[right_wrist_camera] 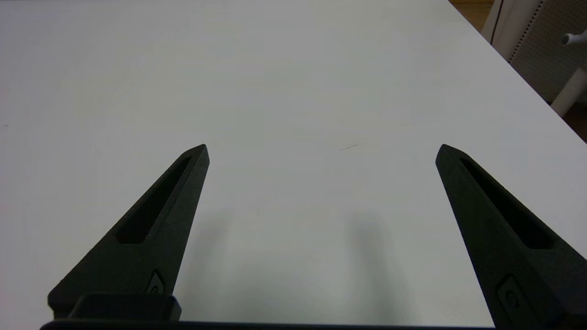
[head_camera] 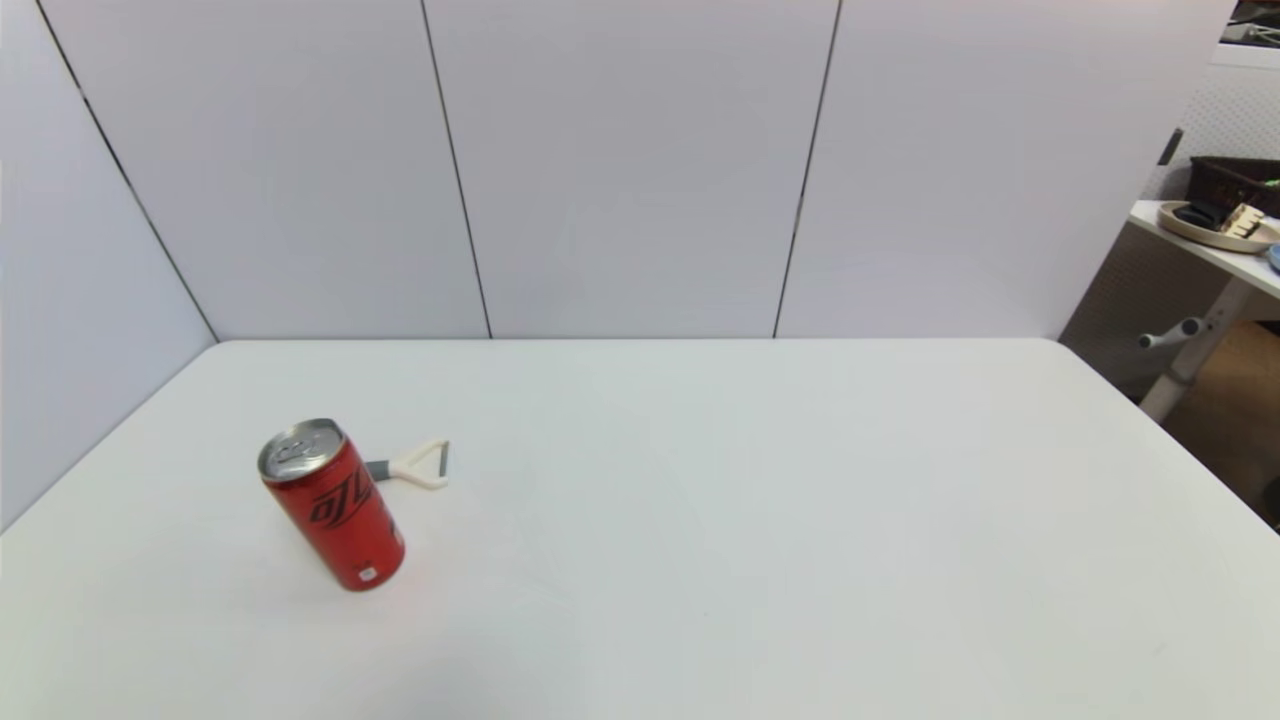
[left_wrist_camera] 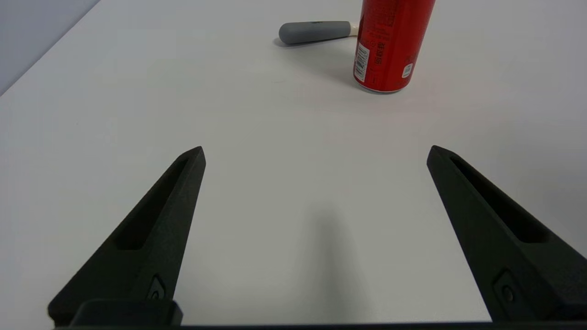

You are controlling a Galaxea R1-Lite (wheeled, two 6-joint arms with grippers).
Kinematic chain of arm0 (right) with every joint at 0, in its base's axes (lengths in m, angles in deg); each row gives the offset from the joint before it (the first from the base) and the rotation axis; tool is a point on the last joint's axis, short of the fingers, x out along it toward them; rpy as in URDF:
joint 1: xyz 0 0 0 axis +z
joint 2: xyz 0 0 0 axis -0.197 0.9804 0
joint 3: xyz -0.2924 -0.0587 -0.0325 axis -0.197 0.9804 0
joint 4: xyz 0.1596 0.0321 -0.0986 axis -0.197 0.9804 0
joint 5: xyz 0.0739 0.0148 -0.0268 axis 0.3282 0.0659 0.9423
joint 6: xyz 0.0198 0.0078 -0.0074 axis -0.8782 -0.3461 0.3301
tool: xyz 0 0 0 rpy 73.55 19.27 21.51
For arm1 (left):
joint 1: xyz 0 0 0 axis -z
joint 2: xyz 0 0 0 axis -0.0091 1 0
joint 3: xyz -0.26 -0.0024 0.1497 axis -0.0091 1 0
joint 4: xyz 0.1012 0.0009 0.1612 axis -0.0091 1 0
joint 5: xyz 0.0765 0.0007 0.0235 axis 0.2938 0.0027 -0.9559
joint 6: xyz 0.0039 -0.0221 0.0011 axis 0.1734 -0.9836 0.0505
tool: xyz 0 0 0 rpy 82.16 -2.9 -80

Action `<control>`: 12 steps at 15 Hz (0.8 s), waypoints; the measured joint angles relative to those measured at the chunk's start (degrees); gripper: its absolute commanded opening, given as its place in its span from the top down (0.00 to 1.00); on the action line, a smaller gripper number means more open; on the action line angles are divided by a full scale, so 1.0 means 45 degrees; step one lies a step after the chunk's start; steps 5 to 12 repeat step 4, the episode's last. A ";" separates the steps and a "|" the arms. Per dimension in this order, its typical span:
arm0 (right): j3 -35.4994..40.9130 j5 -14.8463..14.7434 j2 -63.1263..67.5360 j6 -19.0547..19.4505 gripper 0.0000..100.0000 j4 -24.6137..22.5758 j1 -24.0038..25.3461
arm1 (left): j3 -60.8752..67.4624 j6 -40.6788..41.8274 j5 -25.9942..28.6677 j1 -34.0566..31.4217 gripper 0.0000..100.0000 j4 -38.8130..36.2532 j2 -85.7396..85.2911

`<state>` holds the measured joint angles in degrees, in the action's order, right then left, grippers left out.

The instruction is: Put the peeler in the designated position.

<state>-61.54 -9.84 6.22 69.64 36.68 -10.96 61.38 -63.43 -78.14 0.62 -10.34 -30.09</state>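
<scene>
Surroundings: white panelled walls stood behind our white table [head_camera: 700,520], and past its right edge we saw another desk [head_camera: 1215,250] carrying a tray of odds and ends.
Peeler: the peeler [head_camera: 415,465] lay flat on the left part of the table, just behind the red can, its cream forked head pointing right and its grey handle partly hidden by the can in our head view. From our left wrist we saw only the grey handle [left_wrist_camera: 314,32] sticking out beside the can.
Red can: the red can [head_camera: 335,505] stood upright, just in front of the peeler; whether the two touched we could not tell.
Left gripper: our left gripper [left_wrist_camera: 316,151] hung low over bare tabletop, well short of the can and peeler, its black fingers [left_wrist_camera: 156,229] spread wide and holding nothing.
Right gripper: our right gripper [right_wrist_camera: 321,149] sat over the bare right part of the table, near its right edge, fingers [right_wrist_camera: 160,224] likewise wide apart and empty.
Head view: neither arm appeared in it.
</scene>
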 measured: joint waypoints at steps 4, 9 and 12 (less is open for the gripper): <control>-0.0008 0.0000 0.0000 0.0003 0.00 0.0005 0.0000 | -0.0003 0.0003 -0.0011 0.0000 0.00 0.0000 0.0000; -0.0008 0.0000 0.0000 0.0003 0.00 0.0005 0.0000 | -0.0003 0.0003 -0.0011 0.0000 0.00 0.0000 0.0000; -0.0008 0.0000 0.0000 0.0003 0.00 0.0005 0.0000 | -0.0003 0.0003 -0.0011 0.0000 0.00 0.0000 0.0000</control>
